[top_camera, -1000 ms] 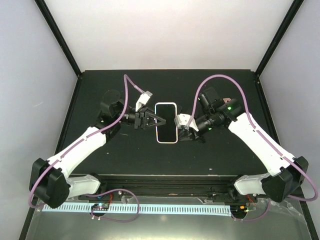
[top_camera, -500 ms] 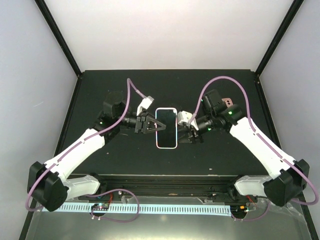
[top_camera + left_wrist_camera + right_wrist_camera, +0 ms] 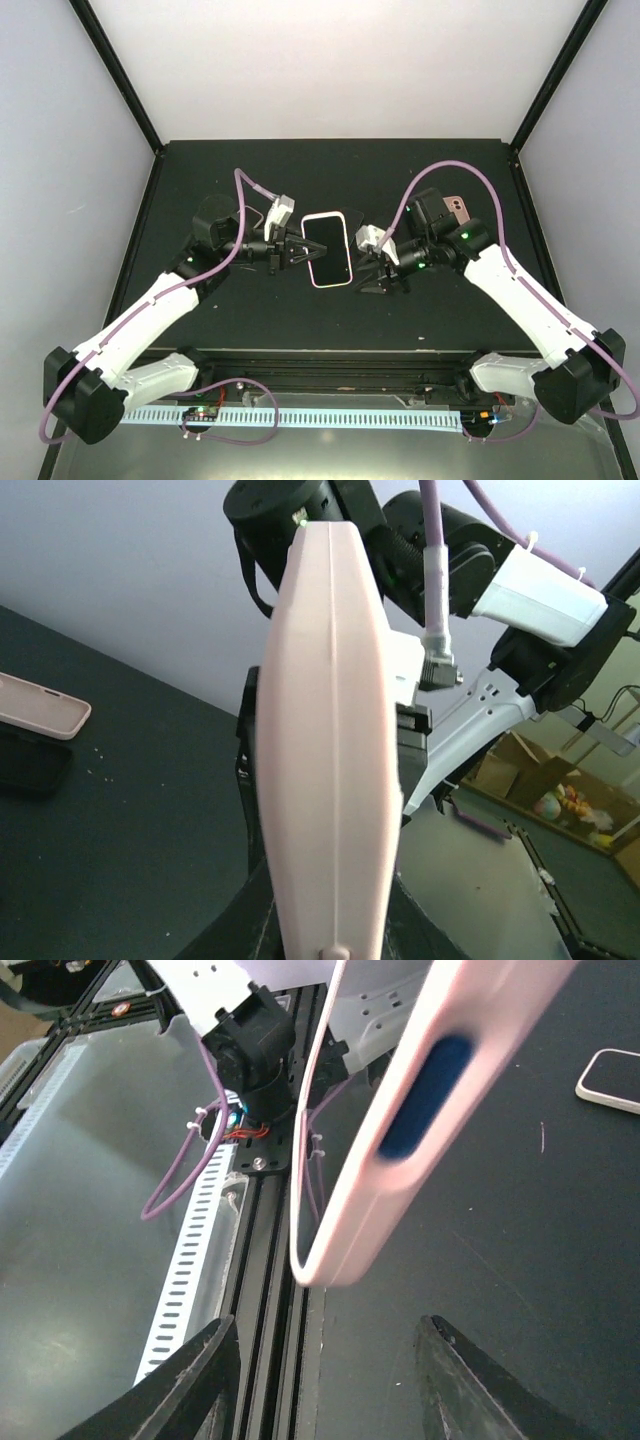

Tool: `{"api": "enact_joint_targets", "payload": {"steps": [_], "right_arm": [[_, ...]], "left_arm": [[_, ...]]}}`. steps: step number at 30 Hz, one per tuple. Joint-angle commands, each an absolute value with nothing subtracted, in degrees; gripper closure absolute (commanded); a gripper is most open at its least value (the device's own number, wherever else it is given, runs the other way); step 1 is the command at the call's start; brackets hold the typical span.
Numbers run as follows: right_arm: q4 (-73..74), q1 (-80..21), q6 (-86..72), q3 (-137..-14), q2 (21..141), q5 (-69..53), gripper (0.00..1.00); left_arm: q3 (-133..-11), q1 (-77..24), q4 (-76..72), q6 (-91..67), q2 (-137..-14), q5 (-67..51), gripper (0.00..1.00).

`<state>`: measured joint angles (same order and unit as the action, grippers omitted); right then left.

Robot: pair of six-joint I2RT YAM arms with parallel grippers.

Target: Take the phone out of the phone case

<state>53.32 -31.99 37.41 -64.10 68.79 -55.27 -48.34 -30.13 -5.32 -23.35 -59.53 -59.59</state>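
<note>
While the phone (image 3: 328, 252) sits seated in its pink phone case (image 3: 330, 730), held tilted above the black table (image 3: 250, 170), the step in hand looks like peeling the case away from it. To the left of the cased phone, the left gripper (image 3: 298, 250) is clenched on the case's left long edge. It should hold firm there without pressing on the screen, so that the soft rim can flex. To the right of the cased phone, the right gripper (image 3: 381, 275) hangs just clear of it, jaws parted and nothing between them. It would do best, I judge, to come in on the free long edge or a corner, catch only the pink lip, and roll it back off the glass; pulling the whole thing could tear it out of the left grip. Further right and beyond, a second pink case (image 3: 457, 205) lies on the table. No brand, label or writing can be read anywhere, and the right wrist view of the case is blurred.
</note>
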Motion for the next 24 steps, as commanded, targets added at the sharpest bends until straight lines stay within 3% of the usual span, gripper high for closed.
{"api": "enact_joint_targets", "payload": {"steps": [1, 8, 18, 24], "right_arm": [[50.68, -31.73, 33.69, -68.62, 70.36, -55.75, 0.51], [54.85, -31.92, 39.97, -69.08, 70.05, -60.19, 0.58], [56.42, -32.30, 44.63, -70.01, 70.04, -58.03, 0.76], [55.86, -32.87, 46.61, -71.33, 71.46, -57.28, 0.82]], "left_arm": [[-48.70, -30.21, -11.33, -23.19, -59.48, -60.84, 0.98], [-47.60, -30.12, -12.64, -24.63, -59.25, -60.47, 0.98], [-47.27, -30.23, -14.53, -27.93, -60.14, -62.00, 0.99], [-46.29, -30.16, -19.24, -32.94, -61.83, -64.46, 0.98]]}}
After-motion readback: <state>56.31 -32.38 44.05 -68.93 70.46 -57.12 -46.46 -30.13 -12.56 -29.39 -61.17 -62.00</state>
